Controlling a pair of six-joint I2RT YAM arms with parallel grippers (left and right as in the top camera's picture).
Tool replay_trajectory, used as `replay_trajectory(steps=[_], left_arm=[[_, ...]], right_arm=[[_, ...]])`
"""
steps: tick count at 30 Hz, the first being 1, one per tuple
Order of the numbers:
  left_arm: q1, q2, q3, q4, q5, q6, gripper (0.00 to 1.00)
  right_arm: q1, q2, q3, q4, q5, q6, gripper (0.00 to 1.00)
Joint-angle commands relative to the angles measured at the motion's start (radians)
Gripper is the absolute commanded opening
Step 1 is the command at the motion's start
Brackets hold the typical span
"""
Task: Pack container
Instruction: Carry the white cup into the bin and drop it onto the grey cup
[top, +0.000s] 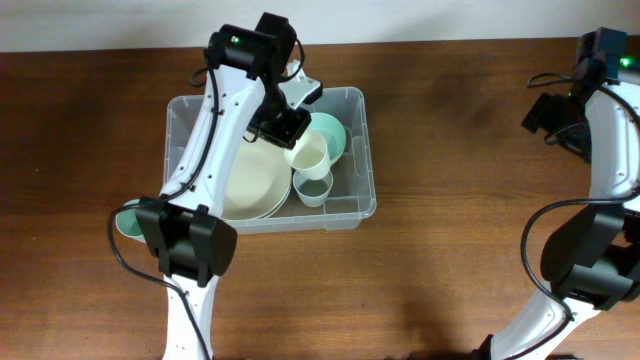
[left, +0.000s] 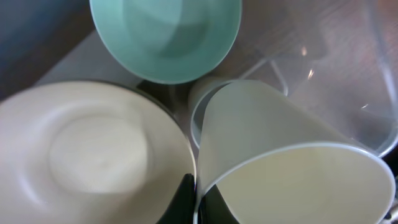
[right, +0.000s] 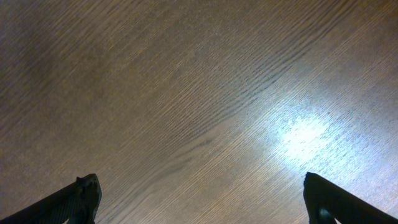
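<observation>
So the wooden table (top: 460, 150) had the container (top: 358, 208) sitting left of centre, toward the far edge, and it was already pretty full. A big cream plate (top: 250, 185) took up its left half, a green bowl (top: 340, 132) sat in the far right corner, and a white cup (top: 314, 192) stood near the front wall. The left gripper (left: 198, 202) was up above the bin, pinching a cream cup (top: 308, 155) by its rim. In the wrist view that cup hung tilted right above the white one, maybe meant to nest in it, though I couldn't tell if they touched. The right gripper (right: 202, 186) was spread wide over bare wood, well away from everything. My worry was the tilt: let go at that angle and the cup probably catches the white cup's lip, tips it over, or rolls against the bowl. It's also a one-wall pinch, so a bump on the plate edge could twist it loose. And another green piece (top: 126, 222) sat outside the bin, half hidden under the left arm — easy to knock when pulling back.
</observation>
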Motion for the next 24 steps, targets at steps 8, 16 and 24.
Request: replay_trajectory(steps=[8, 16, 24], left_arm=[[-0.003, 0.017, -0.001, -0.022, -0.024, -0.007, 0.05], [-0.003, 0.017, -0.001, -0.018, -0.042, -0.006, 0.79], [0.079, 0.008, 0.193, -0.005, -0.447, -0.43, 1.0]], right_arm=[[-0.001, -0.009, -0.001, 0.002, 0.002, 0.008, 0.99], [-0.001, -0.009, -0.001, 0.002, 0.002, 0.008, 0.99], [-0.001, -0.009, -0.001, 0.002, 0.002, 0.008, 0.99]])
